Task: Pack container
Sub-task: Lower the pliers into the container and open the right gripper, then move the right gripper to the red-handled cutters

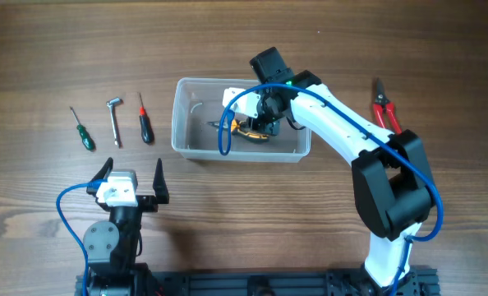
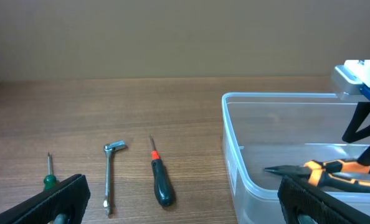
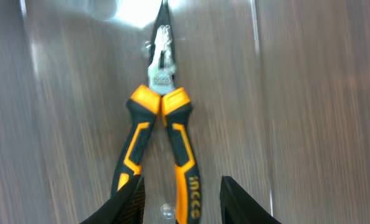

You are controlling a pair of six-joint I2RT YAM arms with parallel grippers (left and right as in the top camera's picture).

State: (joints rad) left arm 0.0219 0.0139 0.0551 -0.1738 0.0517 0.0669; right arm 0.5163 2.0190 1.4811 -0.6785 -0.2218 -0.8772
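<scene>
The container point(image 1: 178, 123) is a clear plastic tub at the table's middle. Orange-and-black long-nose pliers point(image 1: 242, 131) lie flat on its floor; they also show in the right wrist view point(image 3: 163, 106) and the left wrist view point(image 2: 322, 169). My right gripper point(image 1: 264, 111) reaches down into the tub, open, its fingers point(image 3: 182, 205) straddling the pliers' handle ends without clamping them. My left gripper point(image 1: 133, 177) is open and empty near the front left; its fingers point(image 2: 185, 211) point toward the tools left of the tub.
Left of the tub lie a green-handled screwdriver point(image 1: 82, 129), a silver L-shaped wrench point(image 1: 115, 119) and a black-and-red screwdriver point(image 1: 145, 121), also in the left wrist view point(image 2: 160, 180). Red-handled cutters point(image 1: 385, 107) lie at the far right.
</scene>
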